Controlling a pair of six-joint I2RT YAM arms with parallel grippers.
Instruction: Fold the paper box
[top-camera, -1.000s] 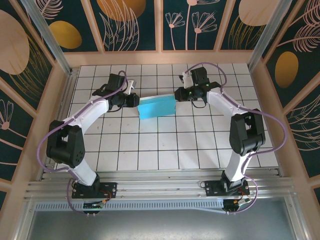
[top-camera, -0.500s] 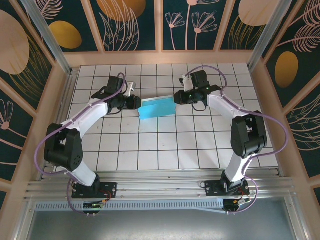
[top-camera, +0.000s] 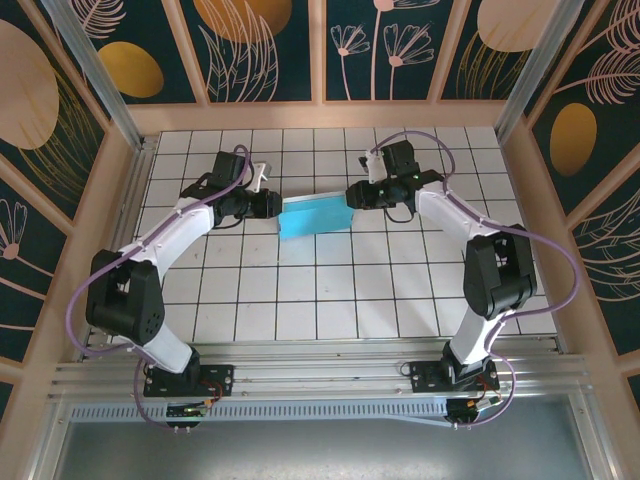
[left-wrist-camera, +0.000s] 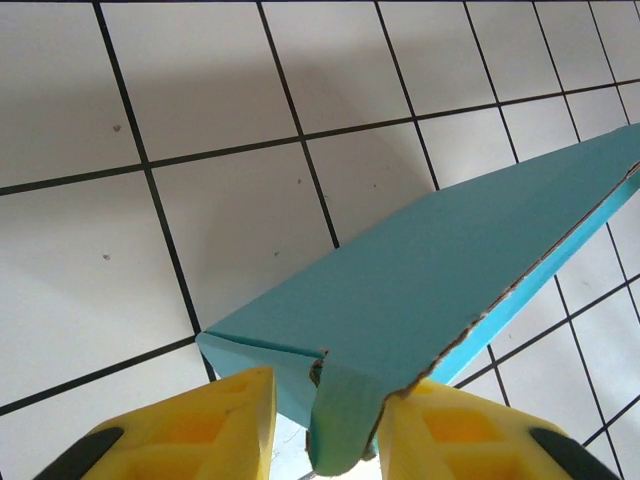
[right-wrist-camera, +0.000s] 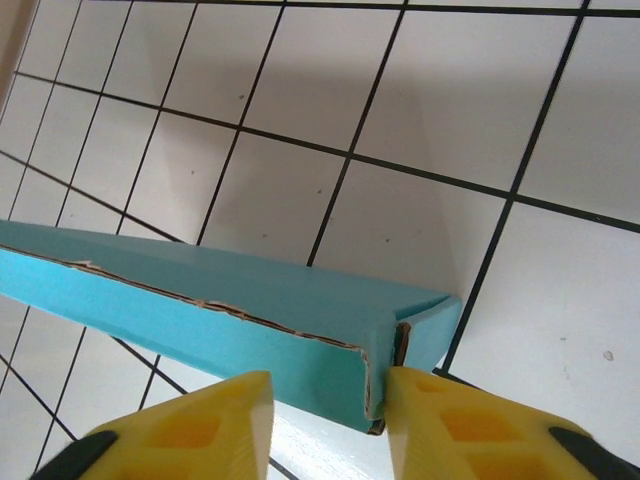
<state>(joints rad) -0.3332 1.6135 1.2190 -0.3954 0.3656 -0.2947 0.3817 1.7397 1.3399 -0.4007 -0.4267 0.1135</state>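
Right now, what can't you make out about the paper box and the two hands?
- Top view: how the left hand and right hand meet the paper box, too small and covered by the wrists.
- Left wrist view: the box's far end, cut off by the right edge.
- Right wrist view: its far end, cut off by the left edge.
- Box underside: hidden by the box itself.

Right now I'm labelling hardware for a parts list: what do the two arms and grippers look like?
The left arm and right arm have white links, black joint housings and a looping purple cable each. The left gripper and right gripper have blocky yellow fingers with dark grey insets.
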